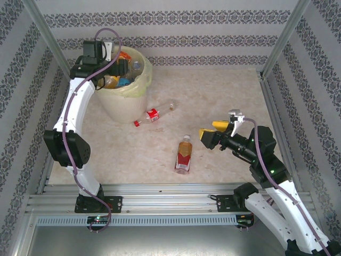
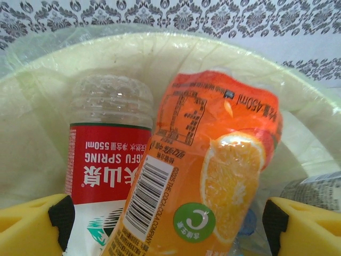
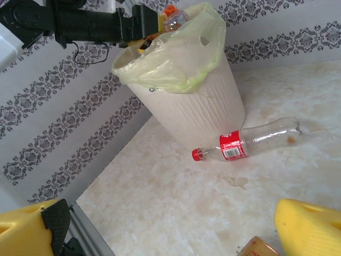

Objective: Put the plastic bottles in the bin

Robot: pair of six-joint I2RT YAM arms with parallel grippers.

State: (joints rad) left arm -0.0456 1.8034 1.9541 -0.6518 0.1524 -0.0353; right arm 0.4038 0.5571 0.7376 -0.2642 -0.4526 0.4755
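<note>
Most of the job looks done. The bin [image 1: 121,101], a round white ribbed bucket lined with a pale yellow bag, already holds several plastic bottles, piled close to its rim.

The left tool [image 2: 170,226] hangs directly over the bin's mouth. Its yellow fingers [image 2: 29,224] are spread wide and grip nothing. Between and below them, inside the bin, lies an orange-drink bottle [image 2: 202,170] with a crumpled orange label showing a sliced orange and a barcode. Touching it is a clear water bottle [image 2: 106,154] with a red label and a ribbed end. A grey-labelled bottle [image 2: 314,192] peeks in beside them, against the bin's liner.

Two bottles are left to move. A clear red-capped bottle [image 1: 154,114] with a red label lies on its side on the pale marbled surface [image 1: 224,96], just beside the bin's base. It looks empty and slightly dented. An amber bottle [image 1: 183,154] with a red label and a pale cap lies well apart from the bin, on the side nearer the arms.

The right tool [image 1: 212,132] hovers far from the bin, near the amber bottle. Its fingers are fully spread and it is empty.
</note>
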